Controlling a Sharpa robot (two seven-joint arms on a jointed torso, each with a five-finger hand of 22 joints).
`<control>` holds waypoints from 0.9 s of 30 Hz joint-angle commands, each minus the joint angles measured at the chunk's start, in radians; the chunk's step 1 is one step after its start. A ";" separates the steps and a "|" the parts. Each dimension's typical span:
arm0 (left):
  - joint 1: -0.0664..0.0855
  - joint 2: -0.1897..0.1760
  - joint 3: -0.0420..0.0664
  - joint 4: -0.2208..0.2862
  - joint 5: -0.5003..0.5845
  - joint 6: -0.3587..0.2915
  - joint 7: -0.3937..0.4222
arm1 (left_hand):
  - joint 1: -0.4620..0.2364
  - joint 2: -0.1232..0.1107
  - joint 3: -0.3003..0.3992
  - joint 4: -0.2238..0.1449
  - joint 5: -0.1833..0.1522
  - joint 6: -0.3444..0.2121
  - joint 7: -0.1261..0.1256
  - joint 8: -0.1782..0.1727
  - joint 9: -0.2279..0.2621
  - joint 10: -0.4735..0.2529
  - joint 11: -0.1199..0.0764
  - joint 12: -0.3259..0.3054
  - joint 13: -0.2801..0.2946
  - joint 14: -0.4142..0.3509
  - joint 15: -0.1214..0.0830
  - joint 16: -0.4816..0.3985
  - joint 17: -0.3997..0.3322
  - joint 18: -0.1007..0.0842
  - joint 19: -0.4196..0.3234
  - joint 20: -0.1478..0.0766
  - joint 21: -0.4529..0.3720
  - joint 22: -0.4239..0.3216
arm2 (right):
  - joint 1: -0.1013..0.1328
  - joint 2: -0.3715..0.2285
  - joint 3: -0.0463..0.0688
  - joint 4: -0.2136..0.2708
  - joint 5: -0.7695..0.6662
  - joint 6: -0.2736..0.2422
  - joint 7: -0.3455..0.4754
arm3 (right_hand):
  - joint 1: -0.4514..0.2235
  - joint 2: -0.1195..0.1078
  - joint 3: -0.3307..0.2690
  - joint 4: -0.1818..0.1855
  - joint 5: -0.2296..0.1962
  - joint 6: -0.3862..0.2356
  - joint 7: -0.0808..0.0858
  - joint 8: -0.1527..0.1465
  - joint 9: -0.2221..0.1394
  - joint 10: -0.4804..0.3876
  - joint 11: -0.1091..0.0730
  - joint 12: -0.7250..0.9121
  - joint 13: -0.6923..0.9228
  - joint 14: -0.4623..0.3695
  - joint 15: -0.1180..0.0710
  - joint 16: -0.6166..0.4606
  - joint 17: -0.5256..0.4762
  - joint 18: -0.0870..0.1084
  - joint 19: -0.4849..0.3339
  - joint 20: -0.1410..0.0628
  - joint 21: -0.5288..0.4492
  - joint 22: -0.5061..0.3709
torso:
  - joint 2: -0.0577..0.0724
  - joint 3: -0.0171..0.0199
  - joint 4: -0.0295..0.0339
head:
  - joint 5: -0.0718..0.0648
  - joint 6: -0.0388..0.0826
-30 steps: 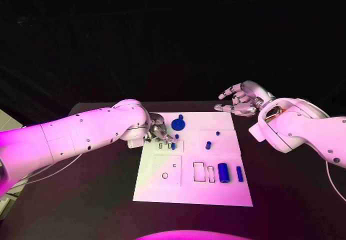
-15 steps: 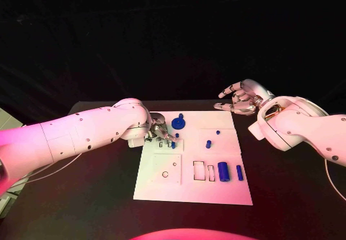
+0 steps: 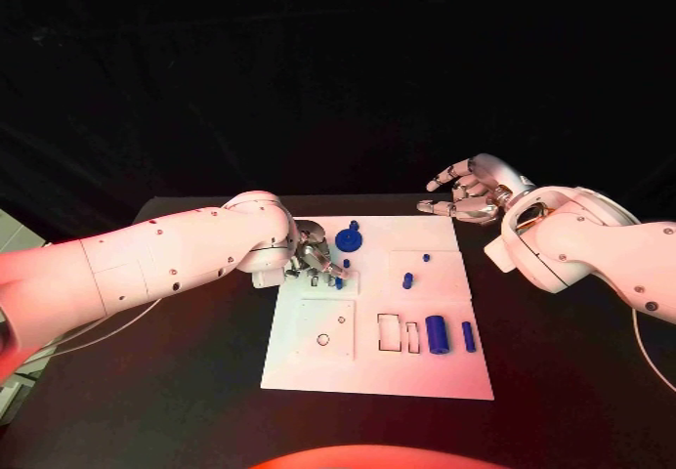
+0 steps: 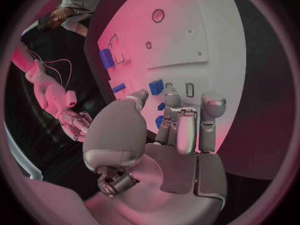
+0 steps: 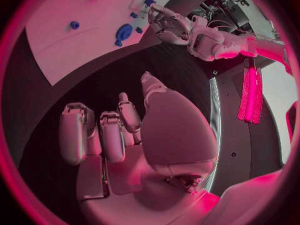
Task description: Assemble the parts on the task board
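The white task board (image 3: pixel 378 366) lies mid-table. My left hand (image 3: pixel 313 258) hovers low over its far left part. Thumb and a fingertip (image 4: pixel 170 92) reach toward a small blue block (image 4: pixel 156 87), standing by two narrow slots (image 3: pixel 321 285) on the board. The same block (image 3: pixel 338 283) sits just below the fingers in the head view. A blue gear-like part (image 3: pixel 348 242) lies just beyond the hand. Small blue pegs (image 3: pixel 407 281) stand mid-board. My right hand (image 3: pixel 472 191) hangs open and empty above the table beyond the board's far right corner.
A blue cylinder (image 3: pixel 437 336) and a thin blue bar (image 3: pixel 468 338) lie at the board's near right, beside two rectangular outlines (image 3: pixel 389 334). A square plate with a round hole (image 3: pixel 322 341) sits near left. Black table (image 3: pixel 564 371) surrounds the board (image 5: pixel 62 45).
My left hand's fingers have stayed just above the small blue block. The right hand has stayed where it was.
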 commanded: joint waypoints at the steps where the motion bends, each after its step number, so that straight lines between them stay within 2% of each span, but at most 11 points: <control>1: 0.002 0.005 0.000 0.003 0.012 0.014 0.006 | 0.015 0.002 -0.003 0.002 0.000 -0.002 -0.002 0.005 0.004 0.002 -0.002 0.007 0.003 0.042 -0.006 0.006 0.060 -0.018 0.004 0.001 0.007 0.002 | 0.000 0.003 0.000 -0.002 -0.013 0.012 -0.003 | 0.000 0.015 -0.005 0.001 0.003 0.001 0.001 0.004 0.000 -0.004 -0.005 0.004 0.000 0.077 0.003 -0.004 0.157 0.014 -0.001 0.007 -0.001 0.124 | 0.000 -0.0002 0.0021 | -0.004 -0.001; 27: 0.002 0.031 -0.005 -0.023 0.013 0.035 0.008 | 0.038 0.005 -0.001 0.000 -0.001 -0.004 -0.004 0.009 0.019 0.001 -0.004 0.008 0.004 0.042 -0.007 0.006 0.061 -0.019 0.004 0.001 0.013 0.011 | 0.000 0.010 0.000 -0.008 -0.013 0.022 -0.009 | 0.002 0.020 -0.005 0.001 0.003 0.003 0.000 0.006 0.001 -0.002 -0.005 0.007 0.001 0.077 0.002 -0.004 0.155 0.015 -0.001 0.006 -0.002 0.123 | 0.000 -0.0015 0.0034 | -0.010 -0.001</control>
